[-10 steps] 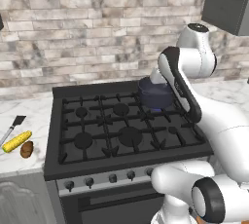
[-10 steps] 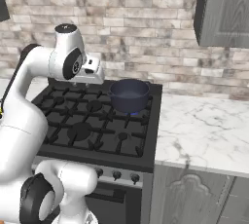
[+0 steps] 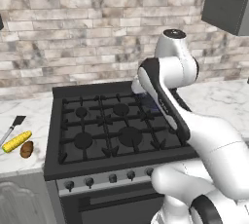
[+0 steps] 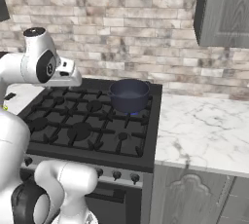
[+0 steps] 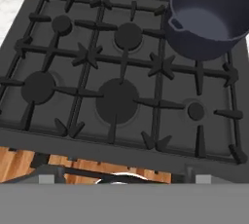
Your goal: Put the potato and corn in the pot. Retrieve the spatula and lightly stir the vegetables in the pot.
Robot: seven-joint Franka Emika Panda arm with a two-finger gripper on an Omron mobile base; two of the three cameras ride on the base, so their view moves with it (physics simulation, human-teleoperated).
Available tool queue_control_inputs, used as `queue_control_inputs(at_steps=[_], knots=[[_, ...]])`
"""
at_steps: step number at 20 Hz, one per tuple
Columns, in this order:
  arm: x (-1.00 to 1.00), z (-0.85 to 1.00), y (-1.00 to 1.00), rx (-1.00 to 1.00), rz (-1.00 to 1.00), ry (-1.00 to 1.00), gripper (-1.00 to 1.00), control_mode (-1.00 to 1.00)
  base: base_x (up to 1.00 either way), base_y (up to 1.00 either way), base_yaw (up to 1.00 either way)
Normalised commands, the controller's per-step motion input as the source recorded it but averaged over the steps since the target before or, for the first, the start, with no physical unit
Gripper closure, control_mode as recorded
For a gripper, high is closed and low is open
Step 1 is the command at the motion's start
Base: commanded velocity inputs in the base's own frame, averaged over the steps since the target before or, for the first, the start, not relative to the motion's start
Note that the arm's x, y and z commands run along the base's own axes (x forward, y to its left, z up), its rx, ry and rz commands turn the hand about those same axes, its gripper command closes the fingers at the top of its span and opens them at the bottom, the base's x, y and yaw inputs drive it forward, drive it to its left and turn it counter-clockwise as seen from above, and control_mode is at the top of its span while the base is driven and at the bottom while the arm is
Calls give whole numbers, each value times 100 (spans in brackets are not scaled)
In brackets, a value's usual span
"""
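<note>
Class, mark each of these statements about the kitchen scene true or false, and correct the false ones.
1. The pot stands on a back burner of the stove. True.
2. The corn is already in the pot. False: it lies on the counter left of the stove.
3. The potato lies beside the corn. True.
4. The pot holds vegetables. False: it looks empty in the hand view.
5. The spatula lies on the stove. False: it lies on the counter near the corn.

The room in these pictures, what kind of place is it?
A home kitchen, rendered: a black gas stove with a pot on a back burner, marble counter, brick wall, and corn, a potato and a spatula beside the stove.
</note>
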Motion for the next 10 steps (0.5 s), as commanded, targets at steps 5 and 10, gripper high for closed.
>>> queue_control_inputs(at_steps=[5, 10], knots=[[-71, -7, 100, -4, 5, -6, -100, -100, 0, 0, 0], [-69, -4, 100, -2, 11, -1, -100, -100, 0, 0, 0]])
